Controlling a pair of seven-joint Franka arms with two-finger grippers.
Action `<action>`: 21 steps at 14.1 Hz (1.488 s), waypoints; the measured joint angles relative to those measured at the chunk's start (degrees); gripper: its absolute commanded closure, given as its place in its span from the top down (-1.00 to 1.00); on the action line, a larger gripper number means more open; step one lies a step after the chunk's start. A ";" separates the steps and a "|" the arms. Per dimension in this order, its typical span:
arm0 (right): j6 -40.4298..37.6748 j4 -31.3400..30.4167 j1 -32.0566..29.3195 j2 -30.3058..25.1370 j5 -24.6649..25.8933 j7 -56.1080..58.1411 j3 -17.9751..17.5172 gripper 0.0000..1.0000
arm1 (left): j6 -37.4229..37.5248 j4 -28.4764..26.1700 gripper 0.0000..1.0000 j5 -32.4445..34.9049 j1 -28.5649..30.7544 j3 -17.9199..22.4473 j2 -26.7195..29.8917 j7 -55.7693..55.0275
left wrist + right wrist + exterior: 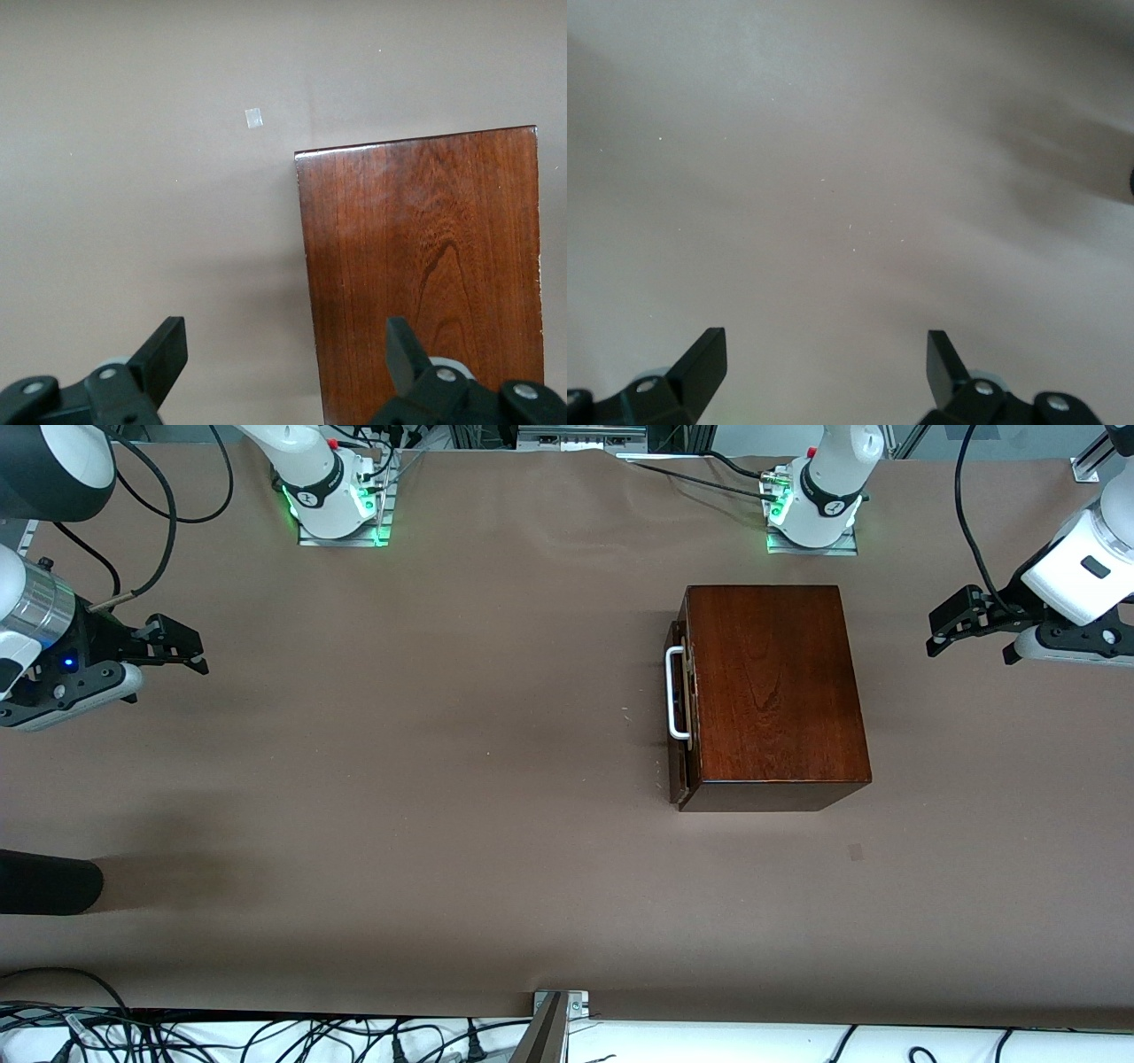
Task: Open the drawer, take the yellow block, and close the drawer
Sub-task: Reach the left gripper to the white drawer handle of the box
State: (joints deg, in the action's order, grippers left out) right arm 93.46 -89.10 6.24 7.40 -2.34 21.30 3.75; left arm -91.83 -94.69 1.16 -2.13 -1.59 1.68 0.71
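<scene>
A glossy dark mahogany box [772, 691] stands on the brown table toward the left arm's end. Its drawer [680, 700] is shut, with the white U-shaped handle [676, 693] facing the right arm's end. The yellow block is hidden. My left gripper [950, 622] is open and empty, up in the air past the box at the left arm's end of the table. The left wrist view shows the box top [425, 266] between its fingers [164, 354]. My right gripper [188, 651] is open and empty, held above bare table at the right arm's end; its fingers [704, 359] show only the table.
A small grey patch [855, 851] lies on the table nearer to the front camera than the box; it also shows in the left wrist view [253, 117]. A black object [49, 881] juts in at the right arm's end. Cables [266, 1036] run along the near table edge.
</scene>
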 measured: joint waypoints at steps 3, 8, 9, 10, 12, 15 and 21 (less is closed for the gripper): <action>-0.03 0.00 0.00 0.03 -0.01 0.02 0.00 1.00 | 0.03 0.00 1.00 0.00 0.00 0.00 0.00 0.00; -0.07 0.00 0.00 0.15 -0.04 0.30 0.00 1.00 | 1.93 0.04 1.00 0.00 -0.01 0.00 0.00 0.00; -0.09 0.00 0.00 0.16 -0.06 0.33 -0.01 1.00 | 3.86 0.06 1.00 0.00 -0.02 -0.07 0.00 0.00; -0.11 0.00 0.01 0.16 -0.07 0.34 -0.02 1.00 | 5.48 0.07 1.00 0.00 -0.03 -0.37 0.00 0.00; -0.13 0.00 0.06 0.19 -0.08 0.35 -0.13 1.00 | 6.87 0.08 1.00 0.00 -0.07 -1.37 -0.03 -0.03; -0.14 0.01 0.27 0.20 -0.08 0.35 -0.85 1.00 | 7.51 0.08 1.00 0.00 -0.12 -1.68 -0.71 -0.05; -0.14 0.02 0.43 0.20 -0.08 0.36 -0.96 1.00 | 9.86 0.17 1.00 -0.02 -0.25 -4.32 -3.29 -0.09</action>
State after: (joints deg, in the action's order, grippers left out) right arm 93.32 -89.09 6.67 7.60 -2.42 21.65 2.79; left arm -81.97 -94.52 1.13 -2.39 -5.90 -1.61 0.61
